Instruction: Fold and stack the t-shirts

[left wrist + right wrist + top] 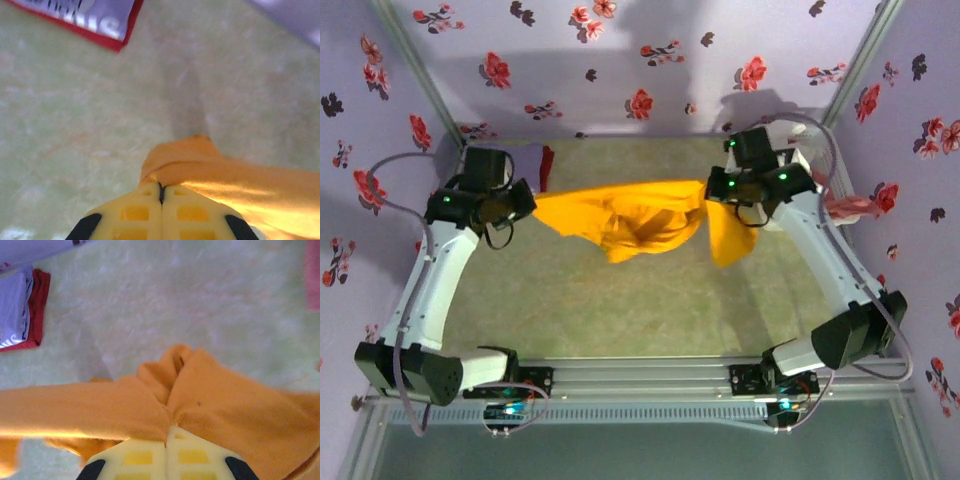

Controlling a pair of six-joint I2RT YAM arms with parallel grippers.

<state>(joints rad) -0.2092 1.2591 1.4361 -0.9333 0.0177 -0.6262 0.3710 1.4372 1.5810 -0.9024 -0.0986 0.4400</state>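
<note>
Above surface centre: orange t-shirt [630,225] held aloft, left pincer [527,205] and right pincer [710,190] both clamped on it; spreading step; next likely lay flat.

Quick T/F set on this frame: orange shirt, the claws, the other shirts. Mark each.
1. The left claw and right claw are both shut on the mustard-orange cloth t-shirt. True.
2. That shirt lies folded flat on the table. False: it hangs bunched between the two claws.
3. The lavender t-shirt with pale lettering lies on the red t-shirt. True.
4. The pink t-shirt tops that stack. False: it lies apart, on the right by the right arm.
</note>
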